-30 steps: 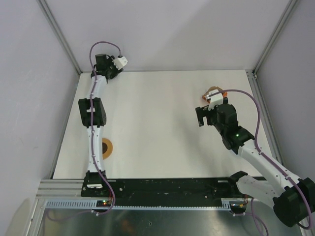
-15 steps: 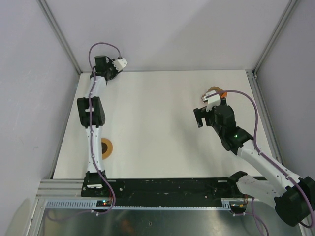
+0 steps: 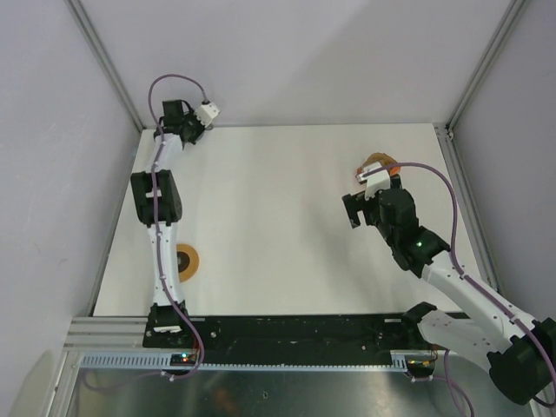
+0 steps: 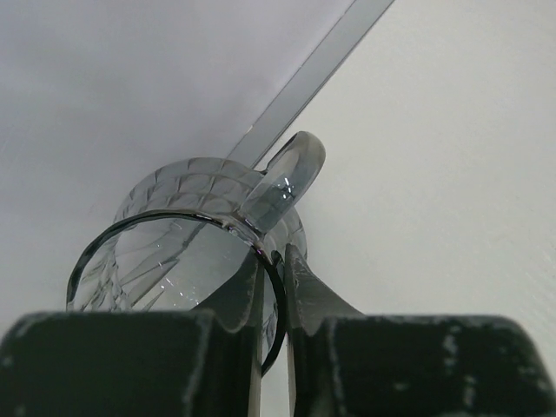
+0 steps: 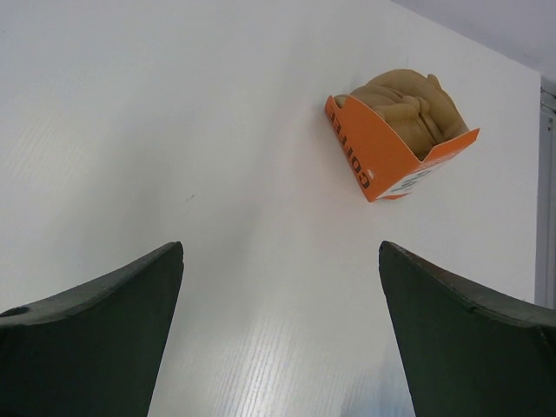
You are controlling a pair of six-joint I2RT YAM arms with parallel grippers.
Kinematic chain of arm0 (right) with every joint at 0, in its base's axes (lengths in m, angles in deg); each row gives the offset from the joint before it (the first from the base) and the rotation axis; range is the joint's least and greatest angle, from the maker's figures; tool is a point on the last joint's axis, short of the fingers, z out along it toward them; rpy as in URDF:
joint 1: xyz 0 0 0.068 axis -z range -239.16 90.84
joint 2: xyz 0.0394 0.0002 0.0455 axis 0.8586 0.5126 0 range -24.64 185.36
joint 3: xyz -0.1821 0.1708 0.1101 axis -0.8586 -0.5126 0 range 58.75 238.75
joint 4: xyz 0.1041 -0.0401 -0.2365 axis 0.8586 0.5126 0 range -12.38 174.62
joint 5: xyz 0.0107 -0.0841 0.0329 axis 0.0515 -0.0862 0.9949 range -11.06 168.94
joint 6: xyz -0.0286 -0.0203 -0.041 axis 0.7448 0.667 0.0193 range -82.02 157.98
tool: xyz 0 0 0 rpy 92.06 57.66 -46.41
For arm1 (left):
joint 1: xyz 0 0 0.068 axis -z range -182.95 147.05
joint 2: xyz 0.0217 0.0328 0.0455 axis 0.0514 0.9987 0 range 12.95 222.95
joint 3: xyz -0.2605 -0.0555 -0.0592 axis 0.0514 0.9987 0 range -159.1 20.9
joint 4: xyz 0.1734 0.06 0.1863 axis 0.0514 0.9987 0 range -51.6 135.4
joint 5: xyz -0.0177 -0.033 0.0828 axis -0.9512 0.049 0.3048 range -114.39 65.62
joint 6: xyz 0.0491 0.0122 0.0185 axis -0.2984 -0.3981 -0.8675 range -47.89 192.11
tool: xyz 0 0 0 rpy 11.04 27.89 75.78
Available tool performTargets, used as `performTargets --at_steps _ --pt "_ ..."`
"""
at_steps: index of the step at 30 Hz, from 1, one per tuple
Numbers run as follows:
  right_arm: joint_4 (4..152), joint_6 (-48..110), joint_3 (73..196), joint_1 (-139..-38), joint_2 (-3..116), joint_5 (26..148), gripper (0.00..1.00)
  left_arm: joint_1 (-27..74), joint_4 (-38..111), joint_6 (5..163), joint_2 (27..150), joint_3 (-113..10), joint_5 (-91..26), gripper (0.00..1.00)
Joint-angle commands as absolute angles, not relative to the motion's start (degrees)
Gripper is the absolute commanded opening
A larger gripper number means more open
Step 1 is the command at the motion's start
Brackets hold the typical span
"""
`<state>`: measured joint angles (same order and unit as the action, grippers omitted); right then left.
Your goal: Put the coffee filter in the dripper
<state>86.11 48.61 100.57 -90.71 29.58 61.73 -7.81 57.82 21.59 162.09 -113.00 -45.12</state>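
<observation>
Far-left corner of the white table (image 3: 278, 226), hard by the grey wall and its metal rail (image 4: 313, 78): the dripper (image 4: 187, 217), translucent grey-blue, spiral-ribbed, tipped with the rim toward the left wrist camera and the loop handle (image 4: 294, 165) uppermost. Pinched by the left gripper (image 4: 274, 261), closed tight on the dripper's wall just under the handle, one finger inside the rim, the other finger (image 4: 308, 291) outside. Resting on the table or lifted clear of it: cannot tell. Hidden in the top view beneath the left arm's wrist, with the arm stretched long along the left edge. Near that arm's base, partly tucked behind the forearm, a flat orange ring (image 3: 189, 261) with a dark centre, lying on the table well apart from the dripper. Over on the right side, the right gripper (image 5: 280, 252) spread wide, holding nothing, both dark fingers over bare table. Ahead of it and nearer its right finger, touching neither: an orange box (image 5: 373, 165) with dark lettering, set askew on the far right part of the table, open mouth facing away from the gripper. Packed inside, light-brown coffee filters (image 5: 408, 100), rounded edges bulging out of the opening, stacked too close to tell one from another. From above, only a sliver of box and filters peeking past the right wrist camera.
</observation>
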Motion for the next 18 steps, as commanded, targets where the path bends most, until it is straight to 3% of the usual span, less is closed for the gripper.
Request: performTargets --at_steps 1,9,18 --pt "86.3 49.1 103.0 -91.2 27.7 60.1 0.99 -8.9 58.2 23.3 157.0 -113.5 -45.9 0.01" --pt "85.3 48.6 103.2 -91.9 28.4 60.6 0.99 -9.0 58.2 27.8 151.2 -110.5 -48.4 0.0" --pt "81.7 48.7 103.2 -94.2 30.8 62.2 0.99 -4.6 58.3 29.4 134.2 -89.8 -50.2 0.0"
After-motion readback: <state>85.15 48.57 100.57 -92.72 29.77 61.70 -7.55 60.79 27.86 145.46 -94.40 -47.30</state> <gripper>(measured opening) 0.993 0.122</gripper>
